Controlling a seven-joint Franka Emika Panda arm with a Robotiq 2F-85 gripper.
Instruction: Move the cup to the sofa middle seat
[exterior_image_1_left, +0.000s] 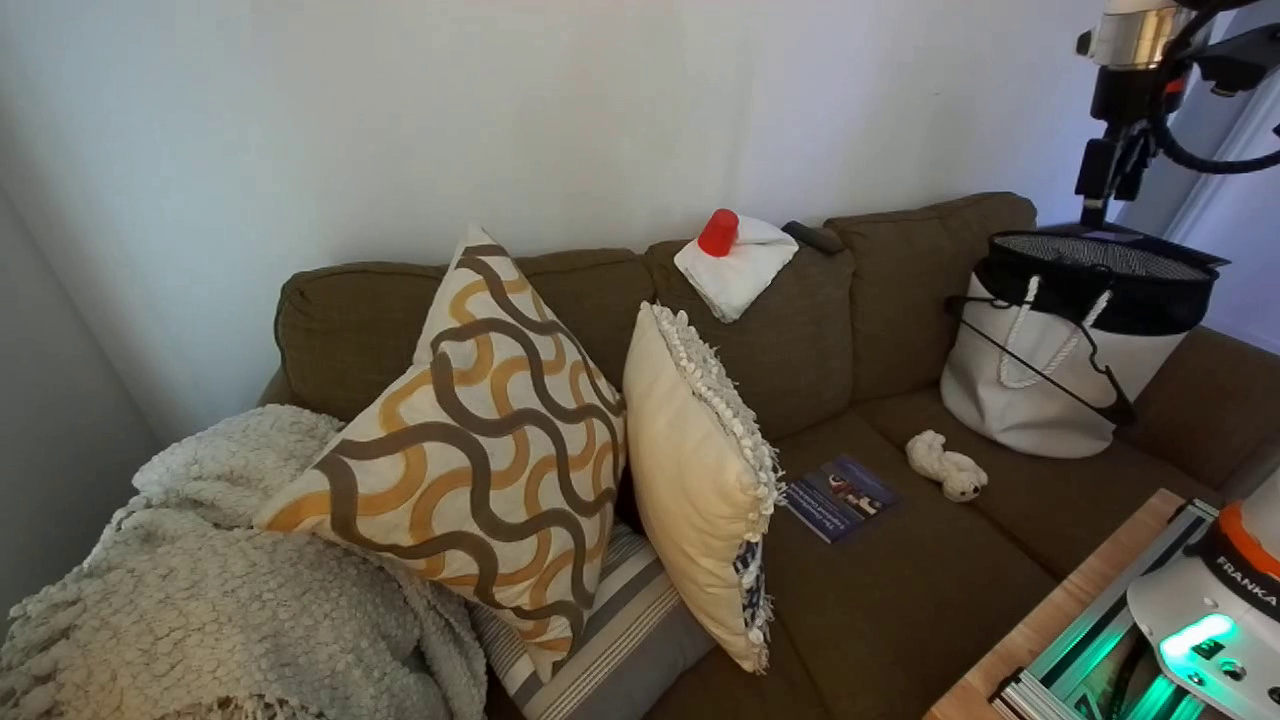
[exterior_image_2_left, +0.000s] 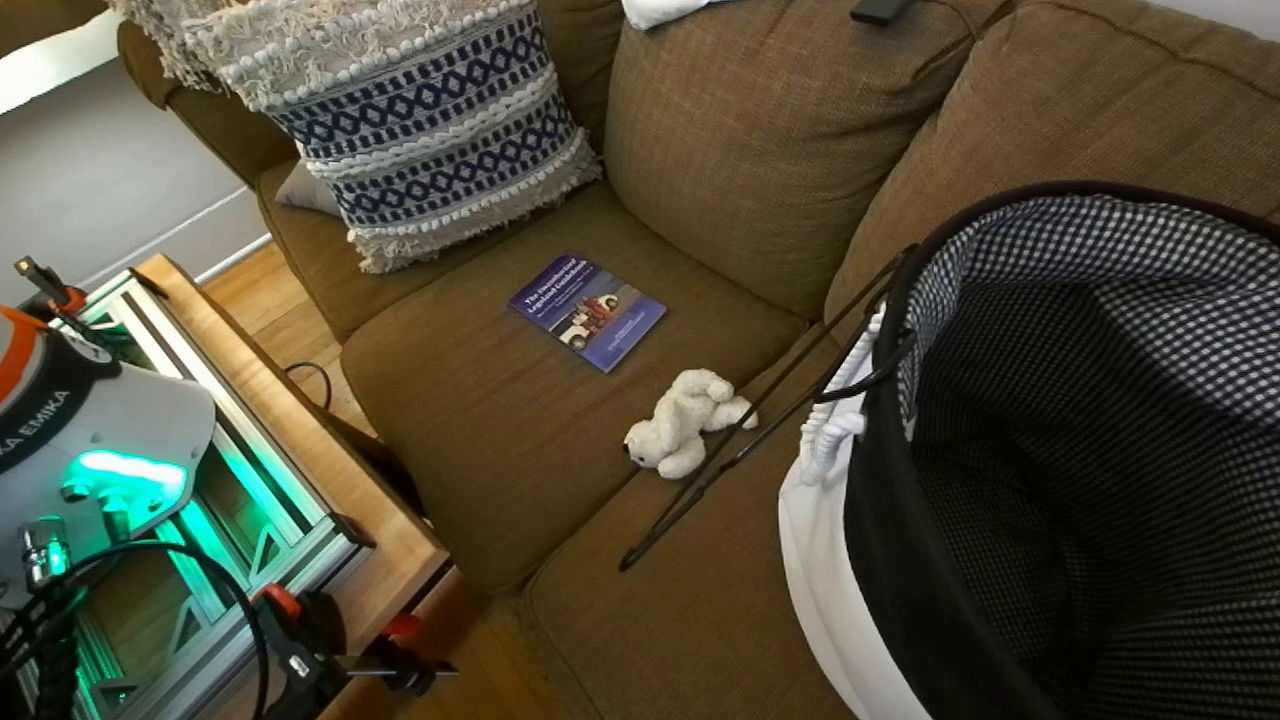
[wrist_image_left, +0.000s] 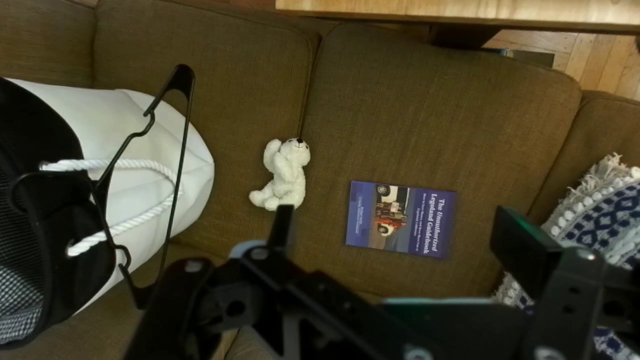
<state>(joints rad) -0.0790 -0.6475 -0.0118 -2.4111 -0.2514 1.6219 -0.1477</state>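
Plush Bear (wrist_image_left: 287, 177) Lies Near Legoland Guidebook (wrist_image_left: 400, 219)

Both lie apart near the wrist view's centre. At left is a white hamper (wrist_image_left: 127, 197) with a black upper band, a dark hanger (wrist_image_left: 184, 145) at its side; a wooden tabletop (wrist_image_left: 450, 11) crosses the upper right. In an exterior view, a fluffy blanket (exterior_image_1_left: 240, 580) fills the lower left, with a wavy-patterned pillow (exterior_image_1_left: 490, 450) and a cream fringed pillow (exterior_image_1_left: 695, 480) to its right and a striped cushion (exterior_image_1_left: 620, 630) below them. At upper centre lie a white cloth (exterior_image_1_left: 740, 282) and a dark oblong object (exterior_image_1_left: 814, 237).
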